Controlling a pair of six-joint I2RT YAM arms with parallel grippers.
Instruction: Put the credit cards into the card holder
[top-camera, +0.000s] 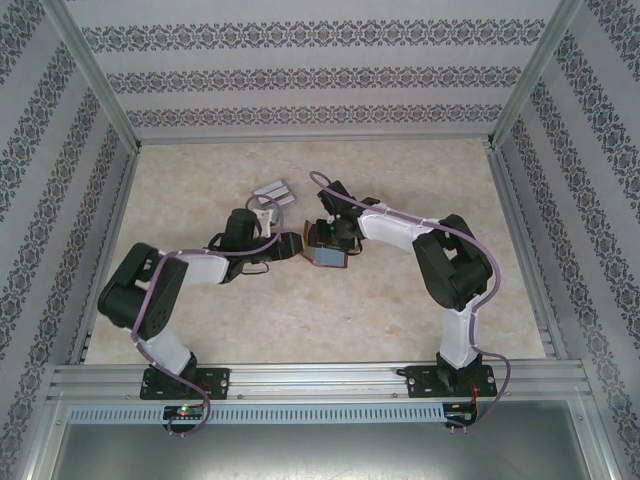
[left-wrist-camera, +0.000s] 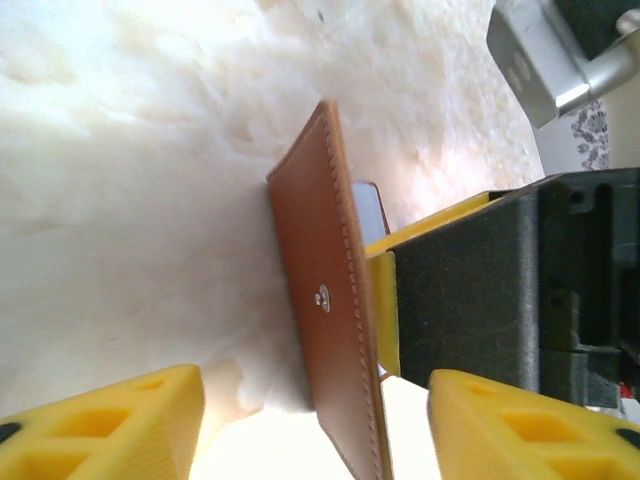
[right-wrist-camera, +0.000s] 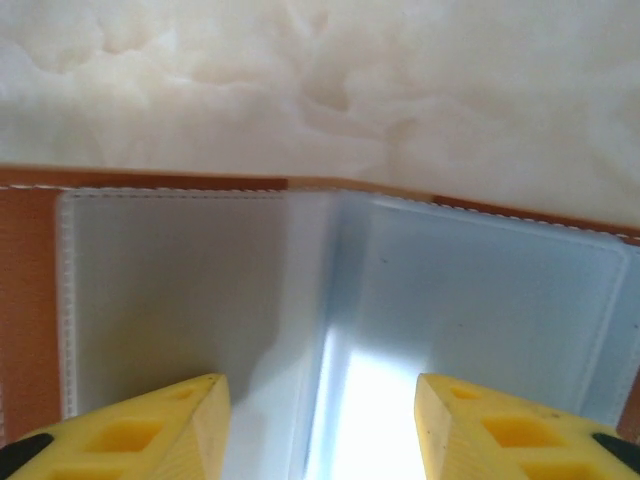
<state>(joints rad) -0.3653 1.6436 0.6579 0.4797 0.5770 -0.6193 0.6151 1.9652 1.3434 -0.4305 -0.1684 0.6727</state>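
Pale, marble-patterned desk (top-camera: 400, 320) stretches away from the near metal rail (top-camera: 320, 378) where both arms are bolted, and both reach in toward its middle. There the left claw (left-wrist-camera: 315, 400) is released: its yellow fingers stand wide apart, with one flap of the small brown leather-like folding card holder (left-wrist-camera: 325, 300) rising on edge between them, and neither finger appears to touch it. The right claw (right-wrist-camera: 320, 400) comes in from the right, just beside the left one, and looks straight into the holder's open inside, where clear grey-blue pockets meet at the fold. Its fingers also stand apart and pinch nothing that can be seen, though one seems to rest against the inner face. No card shows in the pockets. Farther off and a little to the left, well apart from the holder, the thin rectangular pale grey plastic credit cards (top-camera: 272, 190) lie flat on the desk, in front of the patterned walls (top-camera: 320, 75). The step in hand looks like getting the holder spread open, with no card loaded yet. The next move probably calls for one claw to keep the holder open and steady while the other goes to the far cards, lifts one by its edge, and lines it up squarely with a pocket mouth.
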